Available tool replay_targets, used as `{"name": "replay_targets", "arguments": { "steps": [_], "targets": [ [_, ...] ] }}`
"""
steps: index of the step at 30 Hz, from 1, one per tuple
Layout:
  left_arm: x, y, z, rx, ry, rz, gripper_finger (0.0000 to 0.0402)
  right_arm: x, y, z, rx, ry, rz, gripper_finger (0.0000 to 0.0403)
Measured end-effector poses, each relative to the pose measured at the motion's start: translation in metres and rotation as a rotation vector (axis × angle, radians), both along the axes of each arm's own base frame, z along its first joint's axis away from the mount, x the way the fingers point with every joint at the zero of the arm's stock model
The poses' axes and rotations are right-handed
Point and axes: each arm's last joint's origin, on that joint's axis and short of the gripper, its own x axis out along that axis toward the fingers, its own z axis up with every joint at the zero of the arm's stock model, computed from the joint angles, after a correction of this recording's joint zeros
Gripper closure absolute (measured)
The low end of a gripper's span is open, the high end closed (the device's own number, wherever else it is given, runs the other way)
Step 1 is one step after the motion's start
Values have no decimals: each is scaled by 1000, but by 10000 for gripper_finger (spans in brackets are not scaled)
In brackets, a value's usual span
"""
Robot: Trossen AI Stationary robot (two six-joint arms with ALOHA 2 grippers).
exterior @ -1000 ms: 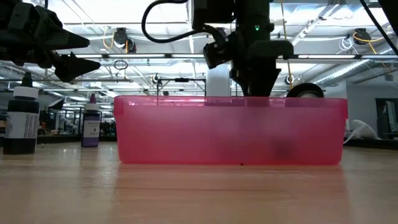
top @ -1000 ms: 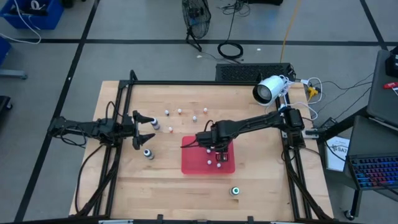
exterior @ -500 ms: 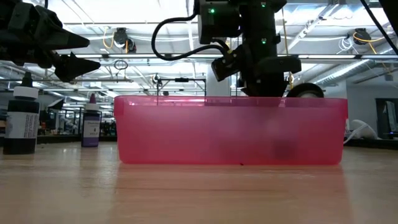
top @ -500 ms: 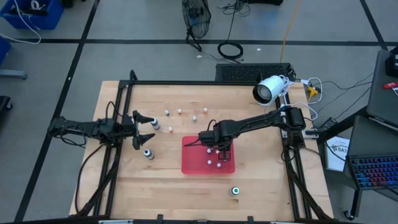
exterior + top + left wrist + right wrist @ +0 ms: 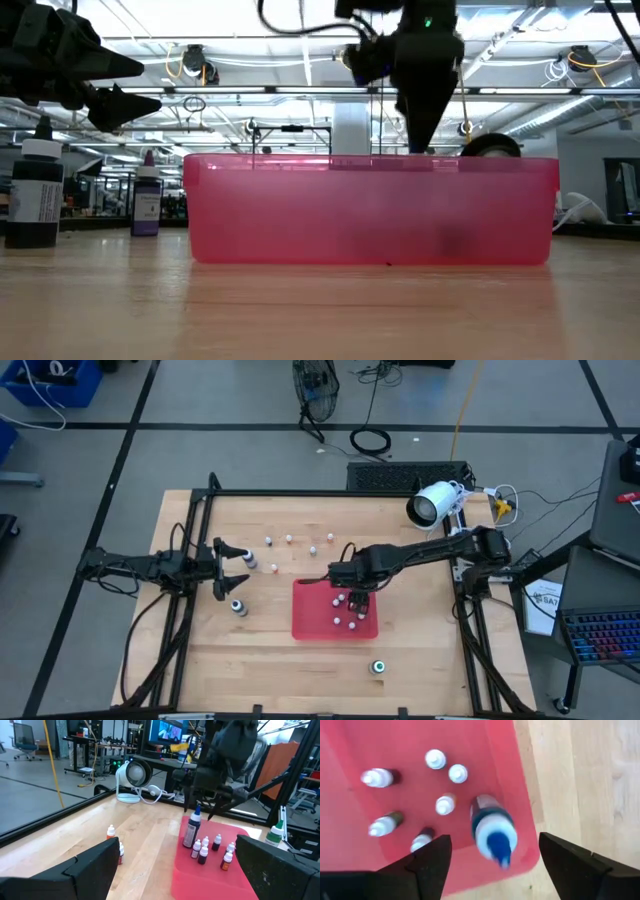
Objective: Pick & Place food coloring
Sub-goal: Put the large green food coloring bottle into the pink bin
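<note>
The red tray (image 5: 310, 618) sits mid-table and holds several small whitish food coloring bottles (image 5: 436, 759), all upright. A bigger blue-tipped bottle (image 5: 492, 832) also stands upright on the tray floor near one corner. My right gripper (image 5: 353, 598) hangs open above this bottle, pointing down. Its fingers flank the blue tip (image 5: 196, 812) without touching it. More small bottles (image 5: 289, 540) stand on the wood beyond the tray. Two bigger dark bottles (image 5: 238, 606) stand near my left gripper (image 5: 243, 566), which waits open and level at the table's left.
A green-capped bottle (image 5: 379, 667) stands alone near the table's front edge. The black frame rails (image 5: 200, 520) border the table on the left, right and far sides. A white lamp (image 5: 432, 505) sits at the far right corner. Bare wood lies in front of the tray.
My right gripper has risen from just inside the tray to clear above its rim, shifted a little toward the far edge and rolled about its own axis. The blue-tipped bottle stays standing in the tray below it.
</note>
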Motion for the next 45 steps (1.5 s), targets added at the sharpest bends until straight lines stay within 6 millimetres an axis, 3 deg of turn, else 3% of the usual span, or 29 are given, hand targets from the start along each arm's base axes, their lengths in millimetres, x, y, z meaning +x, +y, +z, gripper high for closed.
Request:
{"name": "replay_targets", "arguments": {
  "steps": [4, 10, 15, 20, 27, 31, 45],
  "targets": [
    [0, 0, 0, 0, 0, 0, 9, -15, 18, 24, 148, -36, -79, 122],
    [0, 0, 0, 0, 0, 0, 9, -44, 83, 45, 298, -45, -127, 135],
    [0, 0, 0, 0, 0, 0, 9, -66, 135, 41, 267, -17, -194, 147],
    [0, 0, 0, 0, 0, 0, 9, -75, 164, 26, 163, -42, -197, 155],
    [0, 0, 0, 0, 0, 0, 9, -66, 184, 4, 177, -36, -187, 156],
    [0, 0, 0, 0, 0, 0, 9, -62, 188, 1, 221, -40, -195, 156],
    [0, 0, 0, 0, 0, 0, 9, -63, 167, 5, 127, 7, -219, 156]
  ]
}}
